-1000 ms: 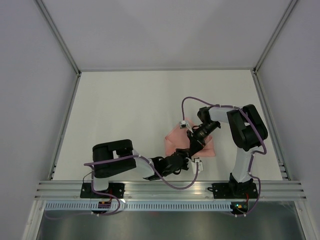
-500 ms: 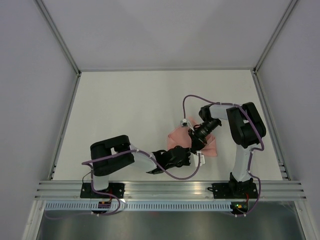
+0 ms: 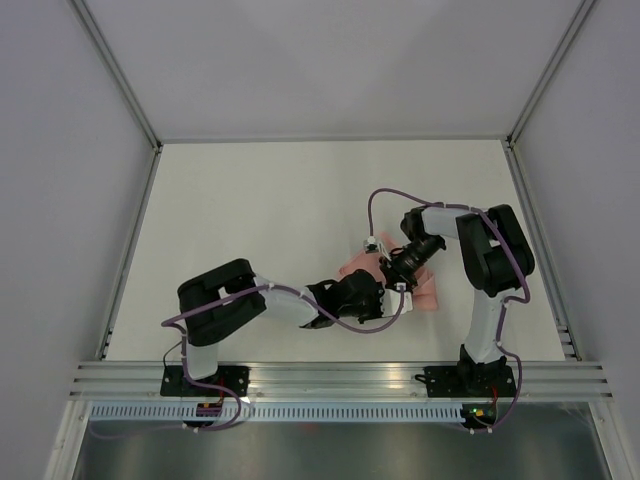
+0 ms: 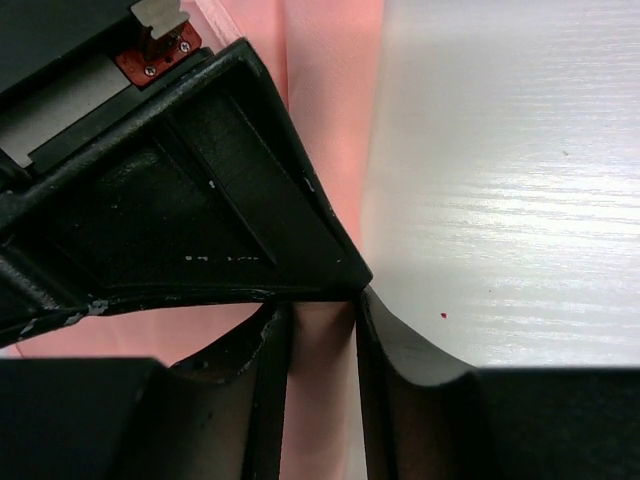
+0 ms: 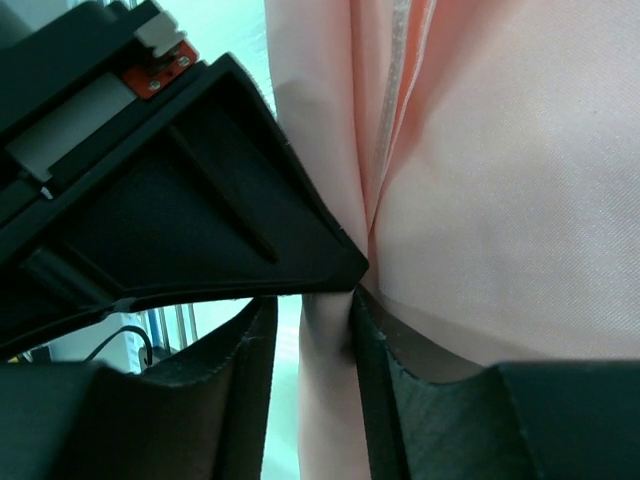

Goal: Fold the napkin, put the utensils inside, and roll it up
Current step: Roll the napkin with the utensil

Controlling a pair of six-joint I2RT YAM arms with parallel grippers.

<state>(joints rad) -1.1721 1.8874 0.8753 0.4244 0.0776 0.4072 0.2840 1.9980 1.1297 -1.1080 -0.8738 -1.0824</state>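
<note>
Your left tool [image 4: 322, 325] is clenched on a thin fold of the napkin [image 4: 335, 120]. The pink cloth sits tight between its two fingers [image 4: 400, 385]. Your right tool [image 5: 325, 315] is opening around a fold of the napkin. From above, the napkin lies bunched on the desk [image 3: 250, 210], a bit right of the middle. Both tools meet over it and hide most of it.

Smooth matt cloth napkin [image 5: 480, 200], matt black fingers [image 4: 405, 350], probably plastic
</note>
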